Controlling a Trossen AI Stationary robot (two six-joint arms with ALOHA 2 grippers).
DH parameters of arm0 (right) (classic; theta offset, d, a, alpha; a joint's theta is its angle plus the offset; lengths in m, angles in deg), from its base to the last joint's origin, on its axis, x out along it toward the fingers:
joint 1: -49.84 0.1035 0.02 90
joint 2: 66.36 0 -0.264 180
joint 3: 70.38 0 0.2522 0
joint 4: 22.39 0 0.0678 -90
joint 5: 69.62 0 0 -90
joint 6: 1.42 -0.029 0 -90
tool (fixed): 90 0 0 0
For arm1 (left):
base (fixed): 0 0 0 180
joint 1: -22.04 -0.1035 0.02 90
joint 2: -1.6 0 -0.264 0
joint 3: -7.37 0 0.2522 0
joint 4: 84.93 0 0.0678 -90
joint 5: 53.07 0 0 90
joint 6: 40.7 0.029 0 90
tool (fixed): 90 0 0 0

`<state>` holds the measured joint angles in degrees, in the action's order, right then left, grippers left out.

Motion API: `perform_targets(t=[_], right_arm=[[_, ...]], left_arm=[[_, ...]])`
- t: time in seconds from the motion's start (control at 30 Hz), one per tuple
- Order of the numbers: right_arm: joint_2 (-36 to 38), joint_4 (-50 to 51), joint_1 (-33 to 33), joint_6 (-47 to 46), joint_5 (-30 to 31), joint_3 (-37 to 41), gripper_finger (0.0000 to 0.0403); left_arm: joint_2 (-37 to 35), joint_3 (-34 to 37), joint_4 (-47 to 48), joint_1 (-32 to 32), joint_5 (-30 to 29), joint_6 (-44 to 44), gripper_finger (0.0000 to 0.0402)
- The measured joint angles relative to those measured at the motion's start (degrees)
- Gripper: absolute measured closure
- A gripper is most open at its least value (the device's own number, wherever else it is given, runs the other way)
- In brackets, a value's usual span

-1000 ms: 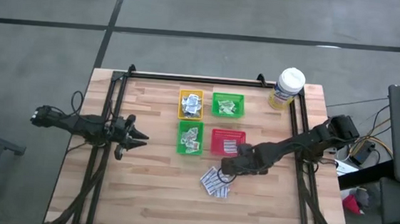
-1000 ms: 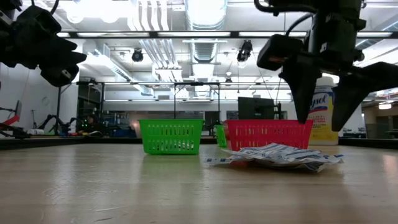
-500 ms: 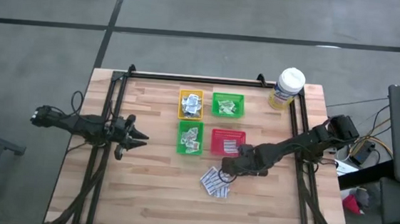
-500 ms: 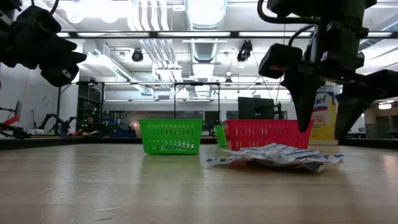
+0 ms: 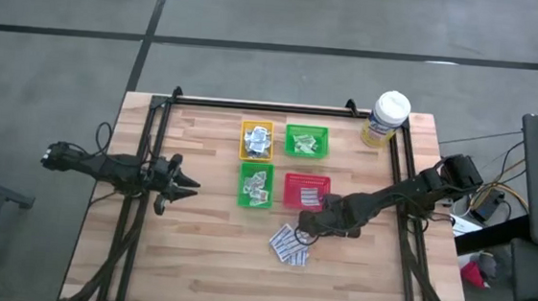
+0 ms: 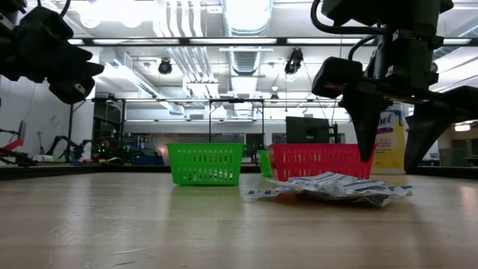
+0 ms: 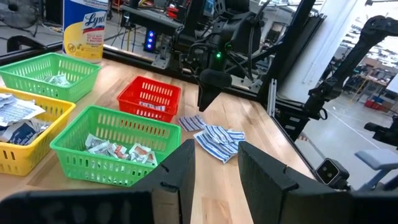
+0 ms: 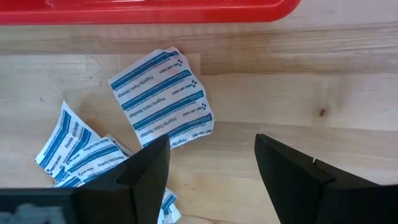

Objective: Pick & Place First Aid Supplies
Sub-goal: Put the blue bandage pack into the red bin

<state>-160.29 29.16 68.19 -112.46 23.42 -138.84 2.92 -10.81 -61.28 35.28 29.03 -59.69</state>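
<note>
The right gripper [image 5: 303, 226] hangs with its fingers spread wide and empty, just above the loose heap of blue-and-white packets [image 5: 289, 245] that lies on the bare wood toward the table's [image 5: 192, 269] near edge, right of its middle. In the right wrist view one packet [image 8: 163, 97] lies flat and mostly clear of the others, just beside the wall of the red tray [image 8: 149, 11]; the rest [image 8: 78, 152] overlap in a fan.

To do this pick well, I would aim for that single packet, not the fan, so only one comes up. A flat sachet on wood gives little to grip: the fingers should come down straddling one short edge, touch the wood lightly, then close so the packet buckles up between them. Closing too high would likely miss it; closing over the overlap risks lifting two.

The red tray [image 5: 306, 191] sits just behind the heap and already holds the same striped packets, so it looks like the right destination. The lift must clear its wall.

Left of the red tray stands one green tray, and further toward the far edge stand the other green tray and the yellow tray [image 5: 256, 140], each part filled, and the yellow canister [image 5: 386, 118] near the far right corner. The left gripper [image 5: 189, 190] waits near the left edge, fingers partly apart and empty.
</note>
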Motion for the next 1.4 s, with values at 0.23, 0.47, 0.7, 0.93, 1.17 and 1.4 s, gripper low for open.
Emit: perform_targets(t=[0.23,0.47,0.7,0.93,1.17,1.4], right_arm=[[-0.02,-0.35,-0.02,-0.02,-0.46,0.20,0.0172],[-0.04,-0.72,0.00,-0.02,-0.46,0.45,0.0179],[-0.04,-1.13,0.00,-1.71,-0.19,1.26,0.0180],[-0.04,-2.95,0.00,-1.60,0.04,1.36,0.0179],[-0.04,-3.65,0.00,3.01,0.01,0.98,0.0179],[-0.04,-4.20,0.09,4.97,-0.01,0.57,0.0179]], left_arm=[[0.00,0.00,-0.02,-0.01,0.00,0.12,0.0287],[0.00,0.00,-0.02,0.00,0.00,1.04,0.0287],[0.00,0.00,-0.02,-0.01,-0.02,1.07,0.0287],[0.00,0.00,-0.02,0.00,-0.02,1.05,0.0287],[0.01,0.00,-0.02,0.01,-0.02,1.05,0.0287],[0.02,0.00,-0.02,0.00,-0.02,1.16,0.0287]])
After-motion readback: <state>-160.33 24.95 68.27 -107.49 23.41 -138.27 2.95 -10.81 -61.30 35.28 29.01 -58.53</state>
